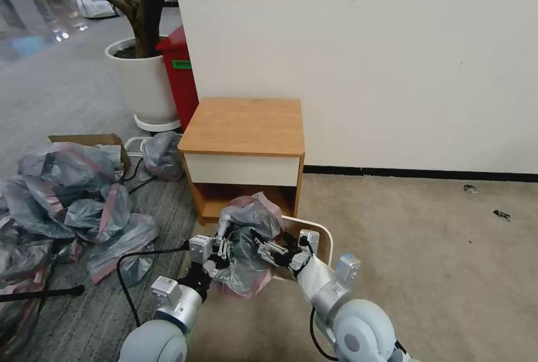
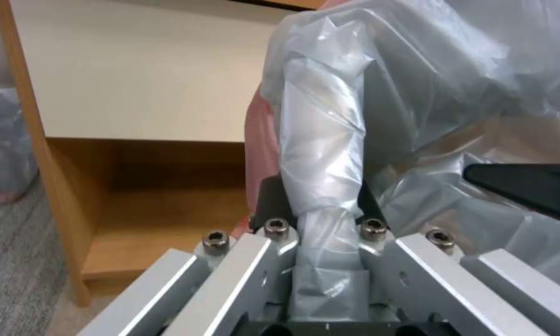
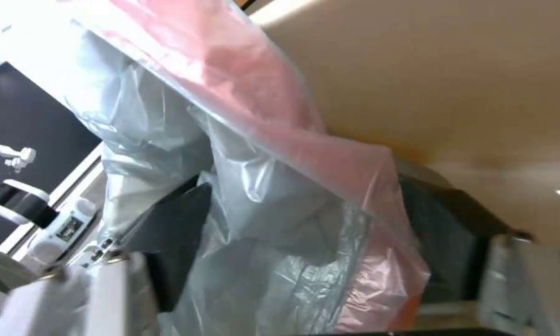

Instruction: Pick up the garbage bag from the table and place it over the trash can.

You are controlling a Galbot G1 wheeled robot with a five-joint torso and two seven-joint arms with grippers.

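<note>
Bag-spreading over the trash can (image 1: pixel 325 238), just before the desk's (image 1: pixel 244 124) front edge.
Left claw (image 1: pixel 222 250) pinched the garbage bag (image 1: pixel 249 238) and right claw was still closing on it; next, its rim needed stretching around the can's.

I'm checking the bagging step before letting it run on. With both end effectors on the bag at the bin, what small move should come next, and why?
Probably finish closing the right one, then spread the two apart and lower. The left end effector is shut on a bunched fold of the garbage bag, the right end effector is still closing on it, and the bag hangs crumpled over the trash can, whose rim is still bare.
</note>
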